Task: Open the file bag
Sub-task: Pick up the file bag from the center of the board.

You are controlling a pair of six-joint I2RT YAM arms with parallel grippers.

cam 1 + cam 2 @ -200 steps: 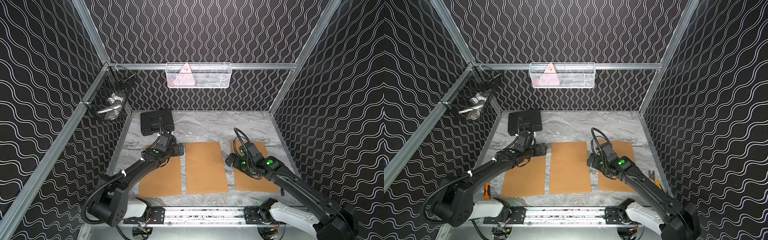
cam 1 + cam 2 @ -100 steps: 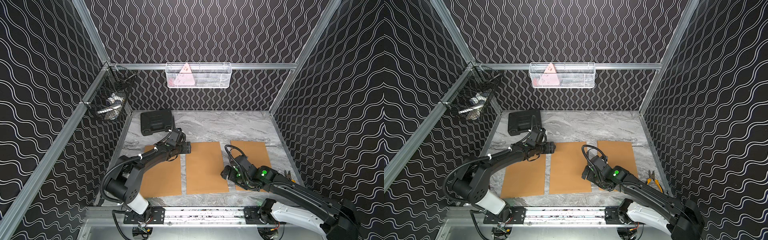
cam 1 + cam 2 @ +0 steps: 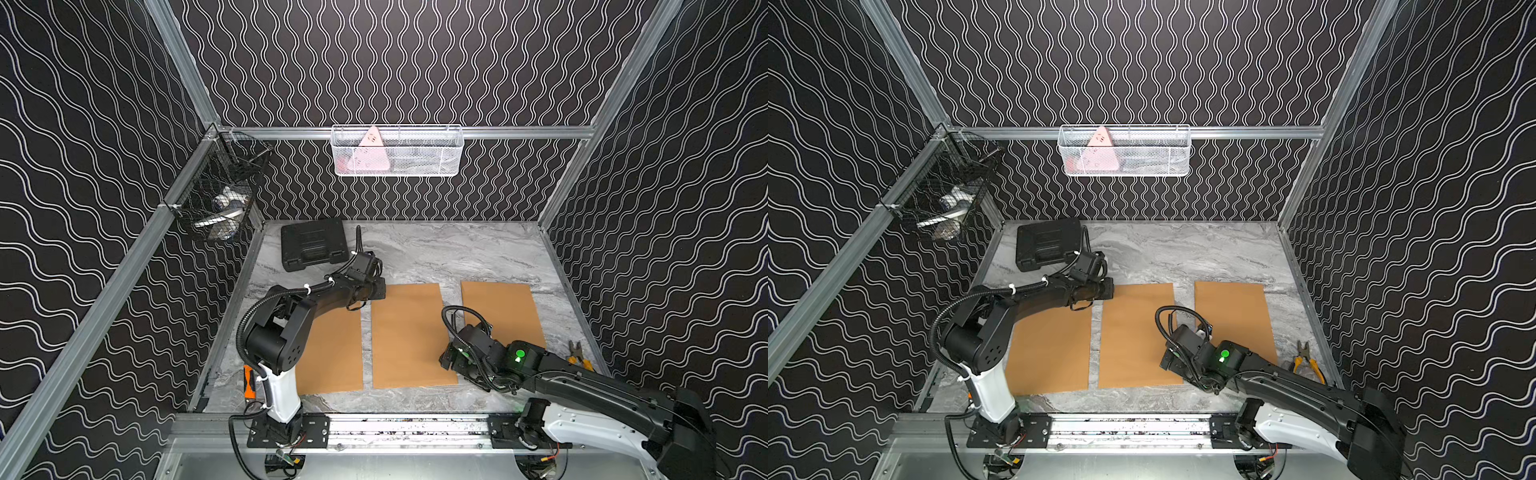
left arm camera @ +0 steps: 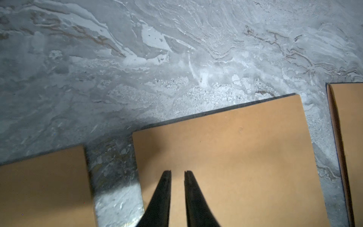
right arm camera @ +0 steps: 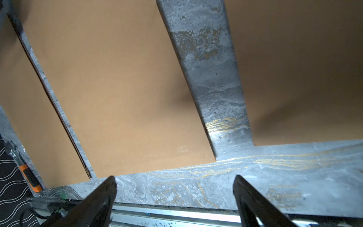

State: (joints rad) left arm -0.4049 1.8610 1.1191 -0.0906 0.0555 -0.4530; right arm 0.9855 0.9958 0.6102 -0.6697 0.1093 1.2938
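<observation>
The left hand (image 4: 177,173), jaws nearly closed on nothing, is hovering over the middle file bag's (image 3: 409,332) far left corner; the right hand (image 5: 174,181), wide open, is waiting near its near right corner, likely to pin it.

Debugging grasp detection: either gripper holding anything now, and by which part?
Nothing held. Left gripper nearly shut over the middle file bag, nothing between its fingers; right gripper open.

Both top views high above the front rail, angled down and back over the whole marble table (image 3: 457,253), left wrist view close over the left gripper (image 4: 177,173), facing the far end of the middle brown sheet (image 4: 235,157), right wrist view low behind the right gripper (image 5: 174,183), facing that sheet's near end, shared by both wrist views
</observation>
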